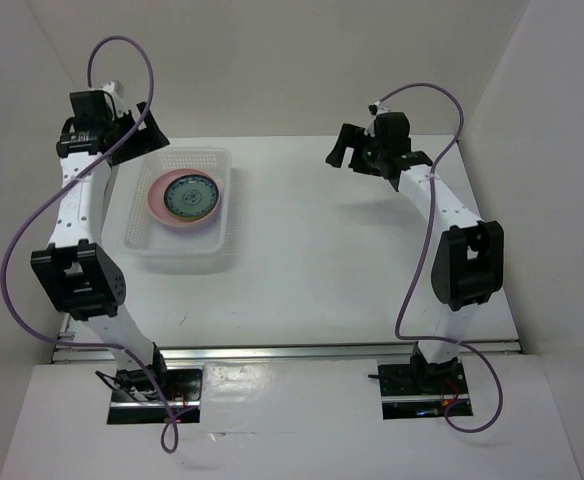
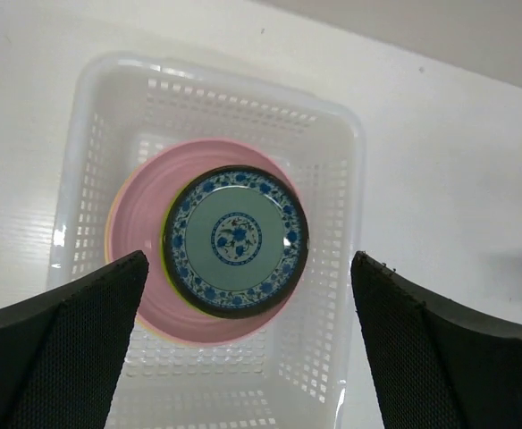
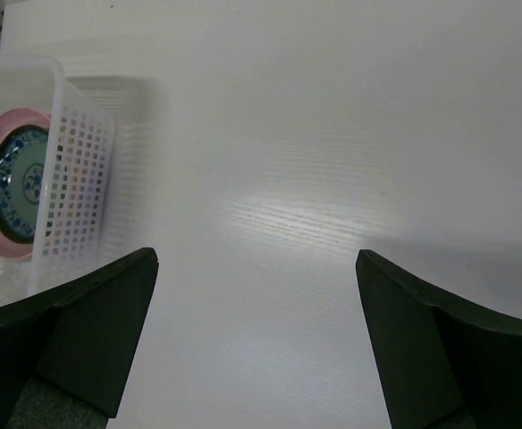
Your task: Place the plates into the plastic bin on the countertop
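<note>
- The left gripper (image 2: 249, 257) hangs with its jaws spread wide and nothing between them, directly above the plastic bin (image 2: 337, 170).
- Beneath it, inside the bin, the small teal patterned plate (image 2: 235, 241) lies flat on a pink plate (image 2: 140, 219).
- The right gripper (image 3: 256, 254) is likewise spread and empty, over the bare countertop (image 3: 332, 161), with the bin well off to its left.

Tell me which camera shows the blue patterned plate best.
The left wrist view: it looks straight down on the patterned plate, whole and sharp. The top external view shows it small; the right wrist view catches only part behind the bin wall.
</note>
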Robot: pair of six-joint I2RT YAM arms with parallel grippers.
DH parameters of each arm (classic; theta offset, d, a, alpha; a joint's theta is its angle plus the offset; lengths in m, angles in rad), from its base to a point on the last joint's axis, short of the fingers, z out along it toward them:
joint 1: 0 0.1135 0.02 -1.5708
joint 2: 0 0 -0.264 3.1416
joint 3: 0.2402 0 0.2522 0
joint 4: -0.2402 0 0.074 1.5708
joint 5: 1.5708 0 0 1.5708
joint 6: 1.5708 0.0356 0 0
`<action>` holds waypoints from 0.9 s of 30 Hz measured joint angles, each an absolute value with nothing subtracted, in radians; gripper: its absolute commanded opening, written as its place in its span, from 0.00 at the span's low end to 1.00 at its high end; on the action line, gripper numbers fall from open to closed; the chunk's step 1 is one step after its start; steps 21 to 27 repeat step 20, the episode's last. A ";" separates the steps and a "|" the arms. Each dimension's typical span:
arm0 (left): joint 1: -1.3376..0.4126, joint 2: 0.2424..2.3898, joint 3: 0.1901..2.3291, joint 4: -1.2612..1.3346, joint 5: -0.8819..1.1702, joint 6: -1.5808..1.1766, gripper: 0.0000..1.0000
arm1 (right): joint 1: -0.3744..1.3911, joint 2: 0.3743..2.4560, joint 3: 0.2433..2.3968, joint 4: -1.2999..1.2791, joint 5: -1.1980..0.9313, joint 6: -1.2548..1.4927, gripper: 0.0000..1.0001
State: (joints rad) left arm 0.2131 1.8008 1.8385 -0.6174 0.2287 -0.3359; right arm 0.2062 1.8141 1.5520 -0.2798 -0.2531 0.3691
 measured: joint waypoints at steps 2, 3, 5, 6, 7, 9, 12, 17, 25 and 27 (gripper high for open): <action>0.194 1.730 1.842 -0.626 0.215 -0.318 1.00 | 0.206 1.806 1.565 -0.302 -0.212 0.358 1.00; 0.187 1.689 1.839 -0.630 0.211 -0.312 1.00 | 0.206 1.802 1.567 -0.309 -0.195 0.353 1.00; 0.179 1.611 1.817 -0.630 0.202 -0.303 1.00 | 0.206 1.784 1.566 -0.331 -0.154 0.345 1.00; 0.176 1.578 1.805 -0.632 0.198 -0.296 1.00 | 0.206 1.771 1.562 -0.339 -0.134 0.342 1.00; 0.172 1.551 1.795 -0.636 0.194 -0.293 1.00 | 0.206 1.753 1.556 -0.345 -0.114 0.341 1.00; 0.166 1.512 1.769 -0.647 0.182 -0.290 1.00 | 0.206 1.708 1.539 -0.356 -0.079 0.339 1.00; 0.155 1.457 1.676 -0.659 0.149 -0.288 1.00 | 0.206 1.634 1.528 -0.365 -0.032 0.338 1.00; 0.150 1.398 1.538 -0.690 0.116 -0.287 1.00 | 0.206 1.544 1.476 -0.363 0.004 0.338 1.00; 0.150 1.369 1.505 -0.689 0.124 -0.290 1.00 | 0.206 1.516 1.440 -0.370 0.010 0.339 1.00; 0.150 1.369 1.505 -0.689 0.124 -0.290 1.00 | 0.206 1.516 1.440 -0.370 0.010 0.339 1.00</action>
